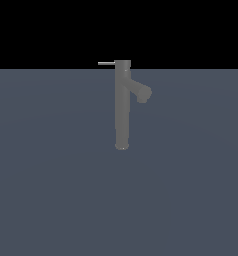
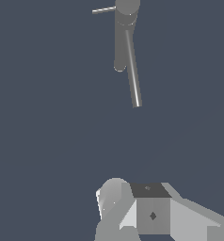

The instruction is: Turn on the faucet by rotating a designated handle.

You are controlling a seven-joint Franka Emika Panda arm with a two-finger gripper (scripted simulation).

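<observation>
One faucet (image 1: 122, 110); one handle (image 1: 106, 63); end effector (image 2: 132, 212) well apart.

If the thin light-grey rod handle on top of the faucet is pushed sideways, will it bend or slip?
The thin light-grey rod handle looks straight and rigid, so it probably swings rather than bends. Being narrow and smooth, it may let a finger slip off. The tall matte grey faucet column stands upright; likely it will not tip.
</observation>
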